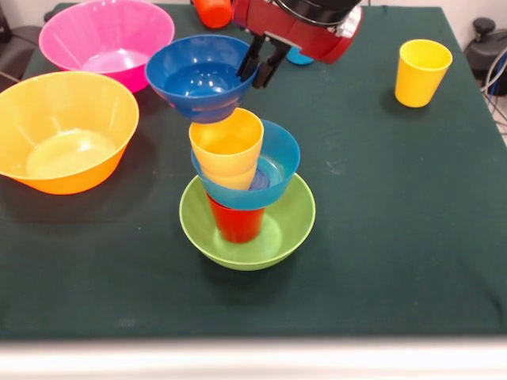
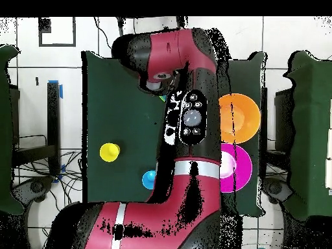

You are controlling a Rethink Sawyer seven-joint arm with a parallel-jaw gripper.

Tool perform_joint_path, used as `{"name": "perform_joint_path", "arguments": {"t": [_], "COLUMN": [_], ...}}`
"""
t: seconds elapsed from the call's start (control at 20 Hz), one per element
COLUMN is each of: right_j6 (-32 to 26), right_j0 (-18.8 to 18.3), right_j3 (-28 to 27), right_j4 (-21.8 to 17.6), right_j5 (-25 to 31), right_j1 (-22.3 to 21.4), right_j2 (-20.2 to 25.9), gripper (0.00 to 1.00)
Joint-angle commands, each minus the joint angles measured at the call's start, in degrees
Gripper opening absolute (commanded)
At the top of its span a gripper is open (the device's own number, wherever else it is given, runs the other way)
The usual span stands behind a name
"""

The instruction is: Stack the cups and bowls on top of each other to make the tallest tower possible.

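Green bowl (image 1: 247, 229) carries your tower (image 1: 238, 170). Your claw (image 1: 263, 65) grips the dark blue bowl (image 1: 200, 77) over the yellow cup (image 1: 226, 145); next, centre it and lower slowly.

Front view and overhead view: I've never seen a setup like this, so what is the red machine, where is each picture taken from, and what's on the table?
The red and black machine is a robot arm on a pedestal at a table with a dark green cover. The front view looks across the table toward the robot; the overhead view looks straight down, with the robot's base at the bottom, so the sides are turned round between them.

In the middle stands a leaning tower: green bowl, red cup, light blue bowl, yellow cup. The arm's tool grips the rim of a dark blue bowl on top.

Loose on the table: a pink bowl, a yellow-orange bowl, another yellow cup, an orange cup and a light blue cup.
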Motion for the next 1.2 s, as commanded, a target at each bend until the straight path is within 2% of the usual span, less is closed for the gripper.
{"name": "perform_joint_path", "arguments": {"t": [0.05, 0.3, 0.35, 0.45, 0.55, 0.9, 1.05, 1.2], "right_j6": [-10.1, -9.7, -9.7, -9.1, -8.9, -7.9, -8.1, -8.6], "right_j0": [0.5, 0.2, 0.0, -0.2, -0.4, -0.3, -0.1, -0.1], "right_j3": [-0.7, -0.3, 0.8, 5.6, 6.7, 5.3, 5.7, 1.7], "right_j4": [-0.3, -0.1, -0.1, -0.3, -0.1, -0.4, -0.3, -0.9], "right_j5": [9.6, 8.7, 7.3, 0.9, -0.4, -0.2, -0.1, 2.2], "right_j1": [-1.4, -1.4, -1.9, -3.6, -3.8, -2.3, -2.9, -0.6], "right_j2": [3.1, 3.4, 3.3, 3.0, 3.1, 3.3, 3.3, 3.9], "gripper": [0.00, 0.00, 0.00, 0.00, 0.00, 0.00, 0.00, 0.00]}}
